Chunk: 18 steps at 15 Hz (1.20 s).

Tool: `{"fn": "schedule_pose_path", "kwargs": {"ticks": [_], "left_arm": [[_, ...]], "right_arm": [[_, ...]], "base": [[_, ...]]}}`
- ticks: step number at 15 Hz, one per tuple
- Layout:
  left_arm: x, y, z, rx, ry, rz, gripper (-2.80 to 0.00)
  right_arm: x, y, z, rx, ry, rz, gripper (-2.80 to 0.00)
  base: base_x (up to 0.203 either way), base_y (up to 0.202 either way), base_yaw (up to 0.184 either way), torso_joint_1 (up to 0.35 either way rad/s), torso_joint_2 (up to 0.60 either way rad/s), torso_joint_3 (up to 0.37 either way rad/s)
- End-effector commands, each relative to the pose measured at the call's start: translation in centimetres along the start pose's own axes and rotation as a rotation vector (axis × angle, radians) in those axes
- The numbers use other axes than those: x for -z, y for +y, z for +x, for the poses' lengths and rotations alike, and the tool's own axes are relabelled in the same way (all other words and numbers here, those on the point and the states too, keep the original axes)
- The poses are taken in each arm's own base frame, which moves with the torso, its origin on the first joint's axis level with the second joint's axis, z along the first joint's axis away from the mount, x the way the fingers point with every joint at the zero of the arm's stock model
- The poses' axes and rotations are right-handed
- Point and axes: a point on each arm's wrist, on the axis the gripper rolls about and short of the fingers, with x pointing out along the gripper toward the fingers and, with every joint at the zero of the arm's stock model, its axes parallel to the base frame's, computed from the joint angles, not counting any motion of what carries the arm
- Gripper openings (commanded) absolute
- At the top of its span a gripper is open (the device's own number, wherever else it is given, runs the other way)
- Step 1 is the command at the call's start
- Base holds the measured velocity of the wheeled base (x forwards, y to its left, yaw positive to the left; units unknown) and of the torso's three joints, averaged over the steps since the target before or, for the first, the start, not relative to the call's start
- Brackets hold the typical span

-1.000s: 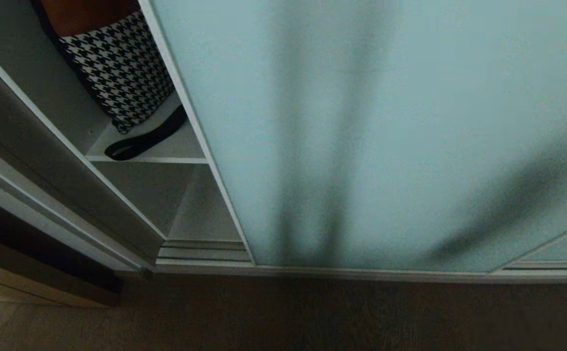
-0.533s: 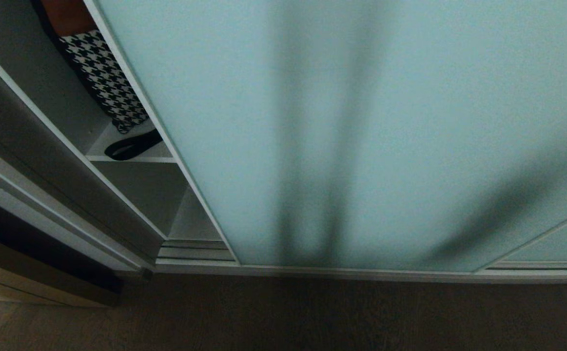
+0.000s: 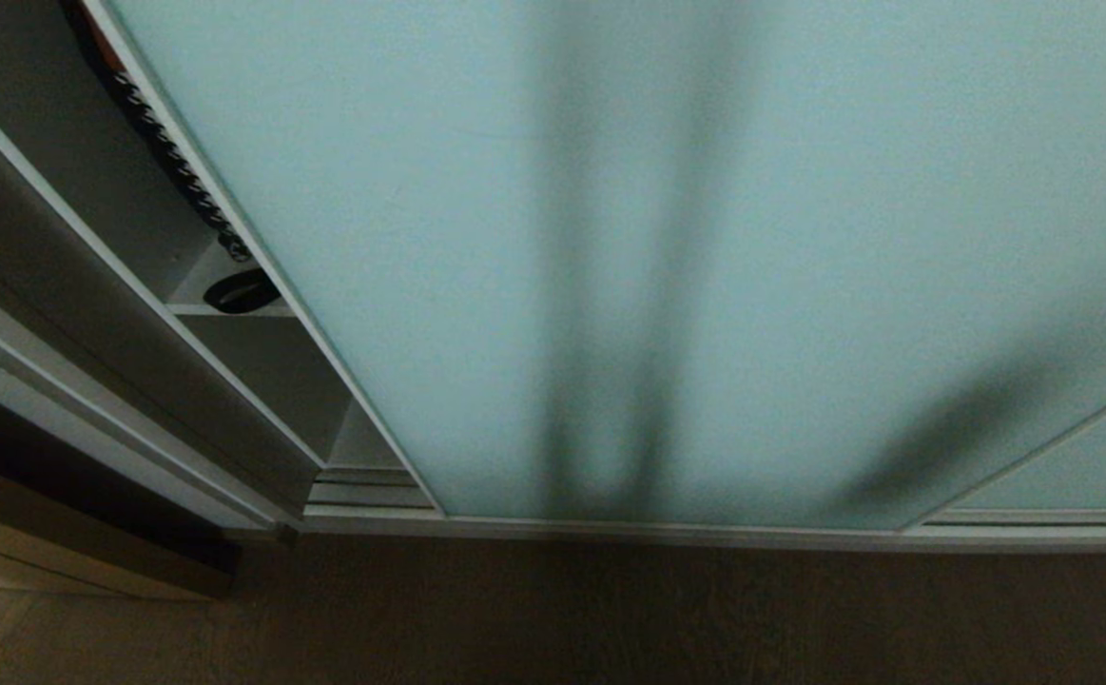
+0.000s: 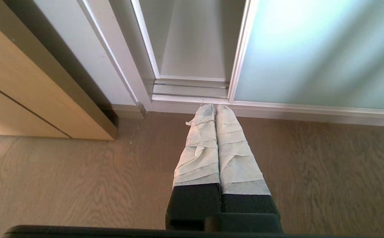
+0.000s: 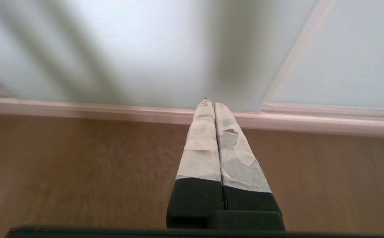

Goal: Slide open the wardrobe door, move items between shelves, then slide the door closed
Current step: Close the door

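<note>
The sliding wardrobe door (image 3: 705, 238), frosted pale blue-green glass in a thin silver frame, covers nearly the whole bay; only a narrow gap stays at its left edge. In that gap a thin black-and-white patterned edge of a bag (image 3: 172, 157) shows, and its black strap loop (image 3: 241, 291) lies on a white shelf (image 3: 193, 308). The rest of the items is hidden behind the glass. Neither arm appears in the head view. My left gripper (image 4: 214, 105) is shut and empty, low over the floor before the door's edge (image 4: 238, 66). My right gripper (image 5: 210, 101) is shut and empty, facing the door (image 5: 129, 49).
A ribbed silver floor track (image 3: 372, 490) runs under the door. The second frosted panel (image 3: 1076, 476) overlaps at the right. A wooden cabinet (image 4: 30, 82) stands left of the white wardrobe side (image 3: 87, 314). Wood floor (image 3: 610, 618) lies in front.
The door has slid left, narrowing the gap and covering almost all of the patterned bag and most of its strap. The wardrobe frame and floor have kept their place.
</note>
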Motion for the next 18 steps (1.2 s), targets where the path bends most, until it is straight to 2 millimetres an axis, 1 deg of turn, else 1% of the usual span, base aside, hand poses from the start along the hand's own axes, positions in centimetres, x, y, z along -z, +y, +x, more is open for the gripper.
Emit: {"fn": "schedule_pose_path", "kwargs": {"ticks": [1,18], "left_arm": [[-0.01,0.0,0.01,-0.001,0.001,0.0,-2.8],[0.01,0.0,0.01,-0.002,0.003,0.005,-2.8]], "right_arm": [[0.55,-0.02,0.08,0.004,0.026,-0.009,-2.8],[0.47,-0.02,0.09,0.004,0.023,0.005,-2.8]], "base": [[0.0,0.0,0.0,0.0,0.0,0.0],[0.0,0.0,0.0,0.0,0.0,0.0]]}}
